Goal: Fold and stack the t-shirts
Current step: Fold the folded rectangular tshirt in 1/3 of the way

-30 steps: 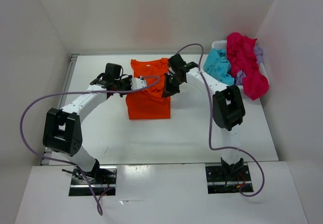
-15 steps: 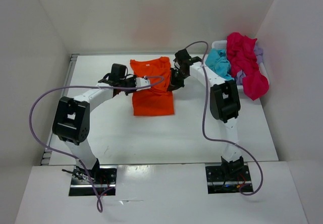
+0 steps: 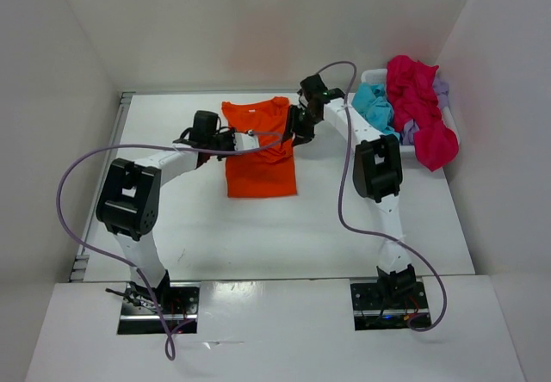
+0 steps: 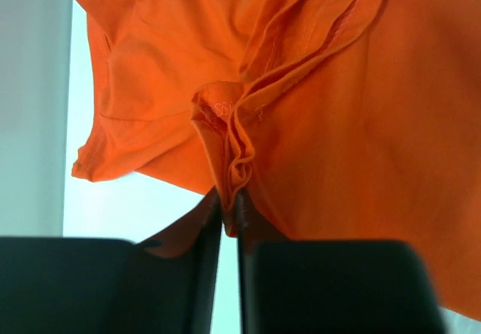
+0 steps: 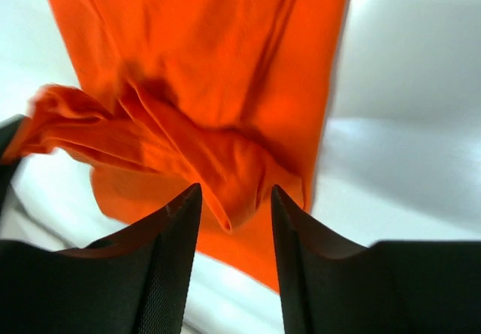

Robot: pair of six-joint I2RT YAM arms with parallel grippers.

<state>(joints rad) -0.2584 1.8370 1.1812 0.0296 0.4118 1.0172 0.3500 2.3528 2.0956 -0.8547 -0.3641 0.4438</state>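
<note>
The orange t-shirt [image 3: 261, 171] is seen lying at the middle of the table [image 3: 258, 244], towards its far edge, as it is let go by both arms. Within the last second the two grippers have been carried farther from the arm bases, up to about the middle of the shirt, the cloth has been shifted slightly towards the right edge, and jaws that were closed have begun to part.

The right gripper [image 5: 234, 198] is shown with its jaws plainly apart, a loose ridge of orange fabric resting between them unclamped. The jaws of the left gripper [image 4: 229, 202] are separated by only a thin slit, with a bunched hem sitting at its mouth; whether that hem is pinched cannot be told.

A fold appears to have been laid down and released, so this shirt is judged partly folded, with its lower half flat and its upper part rumpled.

The turquoise t-shirt [image 3: 374, 108], the magenta-red t-shirt [image 3: 422, 111] and the pale lavender t-shirt [image 3: 442, 85] are heaped unfolded in the white basket [image 3: 370, 76] at the table's far right corner, so most of the task is judged undone.

The tabletop is plain white and smooth, and is enclosed by white walls [image 3: 258, 29] at the far, left and right sides. Purple cables [image 3: 69, 184] are looped from each arm.
</note>
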